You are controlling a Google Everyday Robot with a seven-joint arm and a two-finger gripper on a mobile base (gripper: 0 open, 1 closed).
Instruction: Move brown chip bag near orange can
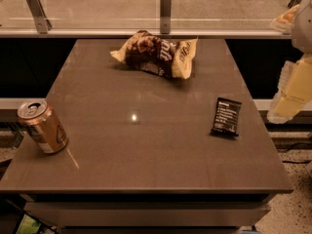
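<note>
The brown chip bag [157, 55] lies crumpled at the far middle of the table, its dark brown middle between pale yellow ends. The orange can [43, 126] stands at the table's left edge near the front, its silver pull-tab top showing and a dark triangular mark on its side. My gripper [288, 97] hangs at the right edge of the view, off the table's right side. It is well apart from both the bag and the can and holds nothing that I can see.
A small flat black bar wrapper [226, 116] lies on the right part of the brown table [146, 150]. A glass rail with metal posts [165, 4] runs behind the table's far edge. Speckled floor shows at the lower right.
</note>
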